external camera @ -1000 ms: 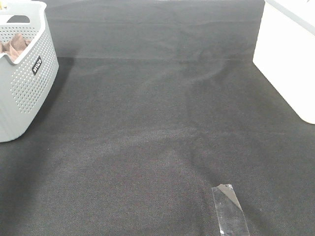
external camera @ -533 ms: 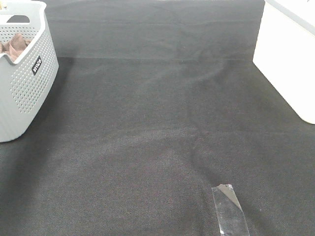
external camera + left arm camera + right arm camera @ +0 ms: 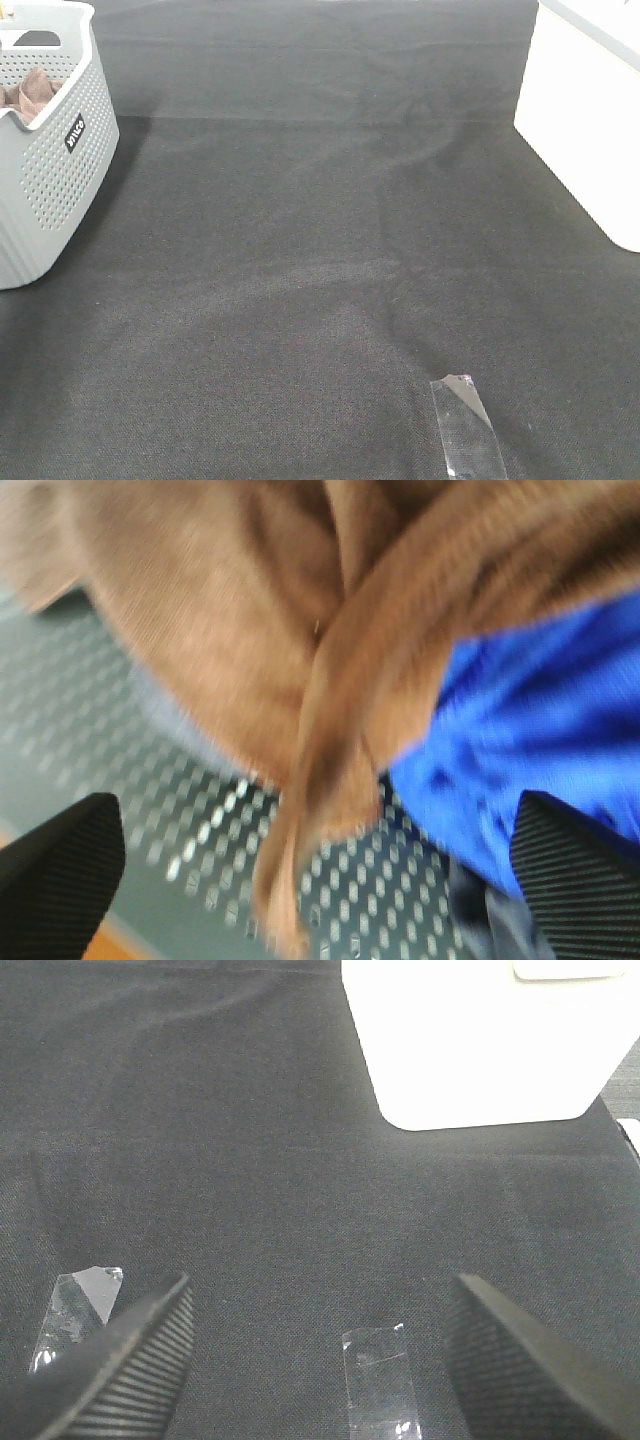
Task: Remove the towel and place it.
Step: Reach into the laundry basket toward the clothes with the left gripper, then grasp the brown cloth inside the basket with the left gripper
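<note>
The brown towel (image 3: 30,92) lies bunched inside the grey perforated basket (image 3: 60,170) at the far left; only a small part shows over the rim. In the left wrist view the towel (image 3: 250,630) fills the upper part, one fold hanging down over the basket's perforated wall (image 3: 180,810), with a blue cloth (image 3: 540,720) beside it. My left gripper (image 3: 320,880) is open inside the basket, its fingertips wide apart on either side of the hanging fold. My right gripper (image 3: 320,1360) is open and empty above the black cloth. Neither gripper shows in the exterior view.
A black cloth (image 3: 320,250) covers the table. A white box (image 3: 590,120) stands at the right edge, also in the right wrist view (image 3: 480,1040). A strip of clear tape (image 3: 468,425) lies near the front; the right wrist view shows two strips (image 3: 380,1380).
</note>
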Controlling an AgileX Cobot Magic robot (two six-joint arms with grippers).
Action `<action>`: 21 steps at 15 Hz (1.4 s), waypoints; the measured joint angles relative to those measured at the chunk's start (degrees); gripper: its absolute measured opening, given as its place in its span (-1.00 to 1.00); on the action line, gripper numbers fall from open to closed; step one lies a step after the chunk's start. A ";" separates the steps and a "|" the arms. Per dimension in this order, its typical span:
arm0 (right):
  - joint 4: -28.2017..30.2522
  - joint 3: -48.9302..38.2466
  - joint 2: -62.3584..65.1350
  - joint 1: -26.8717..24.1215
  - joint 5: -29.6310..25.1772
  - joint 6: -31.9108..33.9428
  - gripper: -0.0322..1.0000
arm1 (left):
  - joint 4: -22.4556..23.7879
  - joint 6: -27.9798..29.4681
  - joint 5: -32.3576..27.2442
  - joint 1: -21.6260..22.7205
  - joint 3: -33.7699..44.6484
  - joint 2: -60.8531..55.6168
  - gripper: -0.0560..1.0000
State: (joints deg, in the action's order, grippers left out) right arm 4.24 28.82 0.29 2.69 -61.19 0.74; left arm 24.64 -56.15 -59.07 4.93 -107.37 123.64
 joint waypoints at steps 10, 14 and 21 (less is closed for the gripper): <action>0.00 0.00 0.00 0.00 0.00 0.00 0.40 | 1.60 2.01 -2.29 0.06 -0.57 1.03 -0.89; 0.00 0.00 0.00 0.00 0.00 0.00 0.40 | 0.74 2.46 -2.29 0.06 -0.57 1.03 -0.89; 0.00 0.00 0.00 0.00 0.00 0.00 0.40 | -2.58 4.76 -2.29 0.00 -0.57 -1.60 -0.89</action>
State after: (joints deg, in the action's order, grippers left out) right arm 4.24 28.82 0.29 2.69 -61.19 0.74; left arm 22.06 -51.39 -61.36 4.93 -107.95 122.04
